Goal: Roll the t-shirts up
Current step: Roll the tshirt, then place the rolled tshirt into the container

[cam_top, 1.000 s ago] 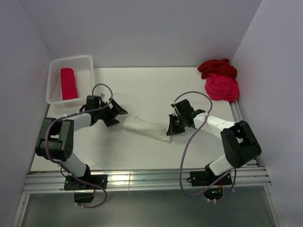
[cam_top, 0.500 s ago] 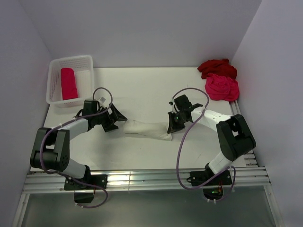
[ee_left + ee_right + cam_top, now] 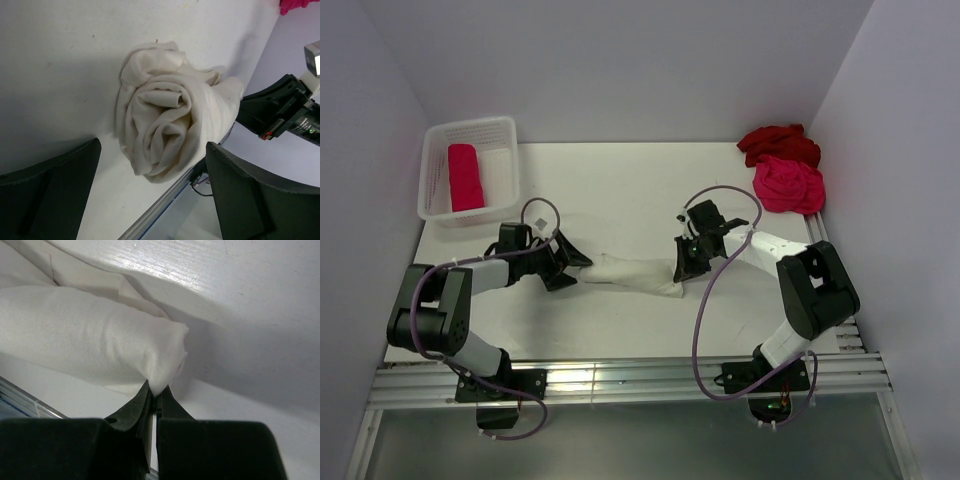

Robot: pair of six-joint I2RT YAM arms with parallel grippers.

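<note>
Right now the left gripper (image 3: 574,264) is standing wide open at the left end of the cream-white t-shirt (image 3: 630,272), holding nothing. In its wrist view the 2 dark fingers (image 3: 55,192) are flanking the spiral end of the roll (image 3: 162,132), each apart from the cloth. The right gripper (image 3: 686,266) is closing its tips (image 3: 152,392) together on the lower edge of the shirt's other end (image 3: 100,337), pinching a bit of the fabric. Between the 2 grippers the cream-white t-shirt is lying on the white table (image 3: 620,190) as a loose, long roll, running from left to right and dipping slightly toward the near edge at its right end. A flatter flap of the same cloth is showing behind the roll in the right wrist view.

Further out, at the far left corner, a white mesh basket (image 3: 470,124) is holding the pink-red roll (image 3: 465,177), a tight cylinder lying along the basket's left part. At the far right corner, well apart from the grippers, the dark red t-shirt (image 3: 778,143) is lying crumpled against the wall, and the hot pink t-shirt (image 3: 788,186) is lying bunched just in front of it, touching it.
</note>
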